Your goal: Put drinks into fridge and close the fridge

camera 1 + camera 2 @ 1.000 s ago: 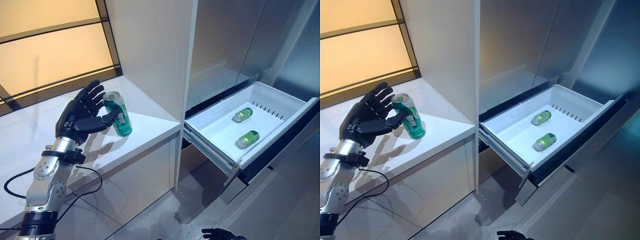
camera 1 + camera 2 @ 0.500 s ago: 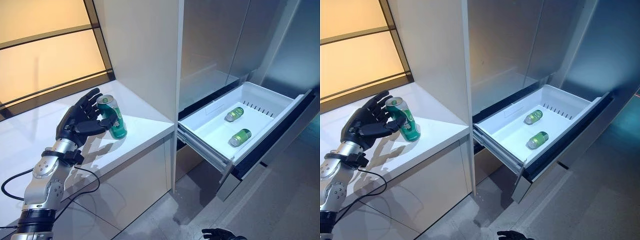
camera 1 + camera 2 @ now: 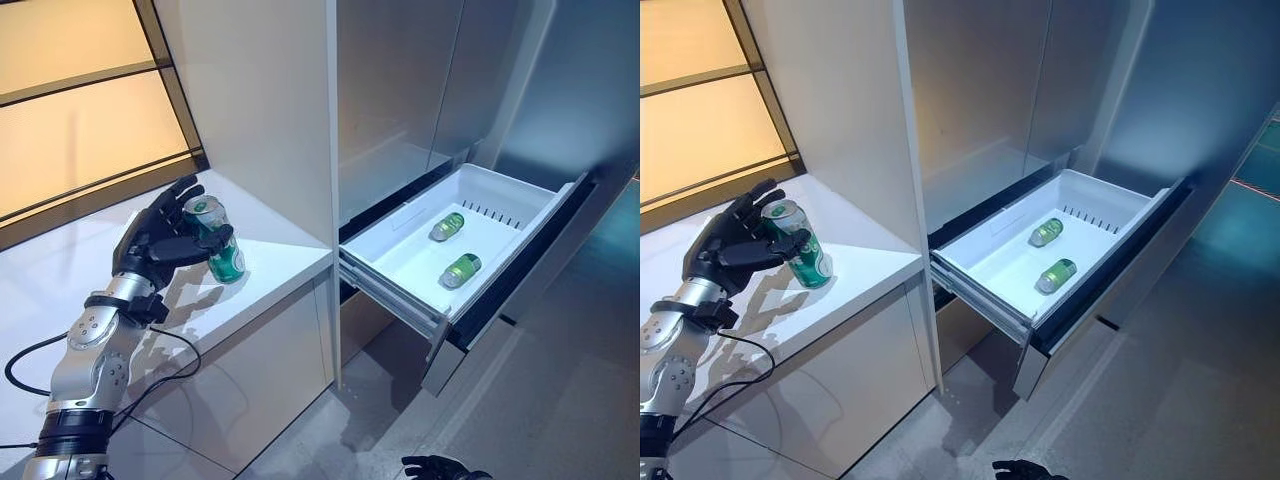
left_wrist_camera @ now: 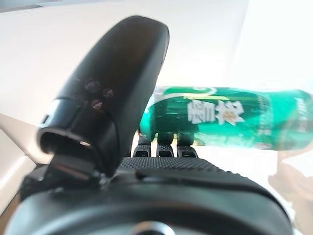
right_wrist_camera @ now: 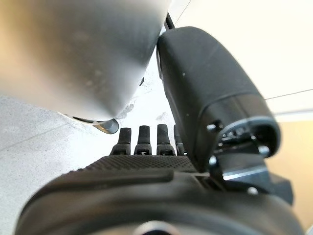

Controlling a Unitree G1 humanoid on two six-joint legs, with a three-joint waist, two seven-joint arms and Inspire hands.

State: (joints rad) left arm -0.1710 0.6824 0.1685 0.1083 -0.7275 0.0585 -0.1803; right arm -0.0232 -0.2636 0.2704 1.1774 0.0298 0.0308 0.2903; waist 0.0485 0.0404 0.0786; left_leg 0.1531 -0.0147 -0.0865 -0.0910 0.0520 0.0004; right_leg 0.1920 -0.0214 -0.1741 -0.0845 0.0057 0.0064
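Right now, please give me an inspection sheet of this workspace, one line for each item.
Surface: white counter, bare apart from one can.
Job's things: green can upright on the counter; two green cans lying in the open fridge drawer.
Clutter: nothing seen.
Hands: left hand open around the green can; right hand low by the floor, holding nothing, fingers straight.
Cables: black cable looping from the left arm.
Surroundings: tall white cabinet panel, grey fridge front, amber window, grey floor.

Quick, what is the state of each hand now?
Left hand: open around the green can on the white counter.
Right hand: hanging low; open and empty.
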